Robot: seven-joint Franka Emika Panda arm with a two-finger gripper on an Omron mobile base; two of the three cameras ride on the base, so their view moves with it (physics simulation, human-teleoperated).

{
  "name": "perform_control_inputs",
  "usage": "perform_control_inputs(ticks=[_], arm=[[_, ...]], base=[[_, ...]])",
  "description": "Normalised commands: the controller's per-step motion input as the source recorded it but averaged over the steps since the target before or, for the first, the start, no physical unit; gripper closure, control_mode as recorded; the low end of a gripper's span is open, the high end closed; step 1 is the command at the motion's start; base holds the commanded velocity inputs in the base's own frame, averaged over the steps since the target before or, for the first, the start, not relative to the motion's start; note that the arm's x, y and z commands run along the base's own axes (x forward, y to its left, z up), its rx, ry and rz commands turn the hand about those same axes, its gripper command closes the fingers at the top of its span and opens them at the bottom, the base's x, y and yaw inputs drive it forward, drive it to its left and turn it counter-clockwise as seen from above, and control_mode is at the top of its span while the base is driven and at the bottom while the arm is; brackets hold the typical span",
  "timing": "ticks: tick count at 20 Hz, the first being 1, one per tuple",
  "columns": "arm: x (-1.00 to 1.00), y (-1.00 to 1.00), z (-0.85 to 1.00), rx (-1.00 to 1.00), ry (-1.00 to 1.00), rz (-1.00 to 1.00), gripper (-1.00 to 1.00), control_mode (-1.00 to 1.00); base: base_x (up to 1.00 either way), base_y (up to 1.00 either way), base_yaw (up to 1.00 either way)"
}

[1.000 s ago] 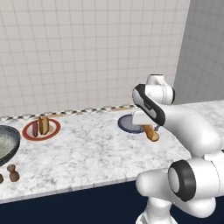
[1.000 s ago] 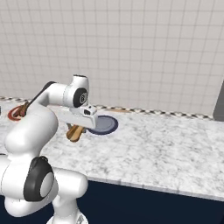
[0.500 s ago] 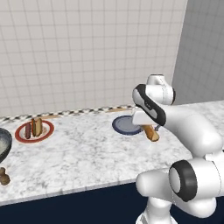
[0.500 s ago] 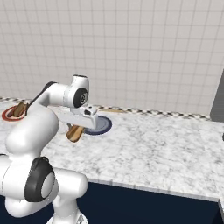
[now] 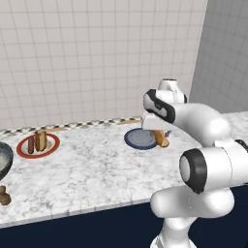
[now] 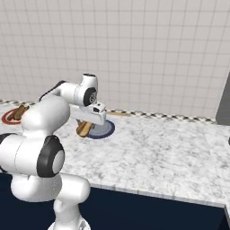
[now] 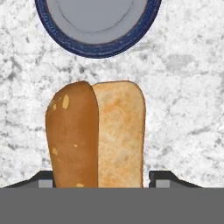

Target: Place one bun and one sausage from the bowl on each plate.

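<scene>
The hand [image 7: 98, 183] has a bun [image 7: 97, 133] clamped between its two dark fingertips [image 7: 161, 178], the jaws standing fairly wide to span it. In the hand view the bun points up and away from the fingers, its brown crust on one side and the paler cut face on the other, over bare marble just short of the navy plate [image 7: 97, 27]. A bun like this looks light, soft and easily crushed, so a gentle squeeze across its sides near one end, as here, seems right; a harder pinch would probably dent it. The arm reaches forward and bends down at the wrist, so the hand [image 5: 157, 131] hangs low above the bench [image 5: 97, 169], beside the navy plate's near rim. The red-rimmed plate [image 5: 38, 145] well to the left already carries a bun and a sausage [image 5: 31, 144]. The bowl [image 5: 4, 160] sits at the far left edge
</scene>
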Motion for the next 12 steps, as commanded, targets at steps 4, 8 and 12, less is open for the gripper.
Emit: perform_control_inputs(ticks=[4,8,12], arm=[[1.00,-0.19,-0.01,0.05,0.04,0.00,1.00,-1.00],[1.00,-0.20,-0.06,0.03,0.05,0.00,1.00,-1.00],[0.86,-0.13,-0.33,0.00,0.02,0.00,1.00,-1.00]], base=[[0.00,0.00,0.00],[0.00,0.00,0.00],[0.00,0.00,0.00]])
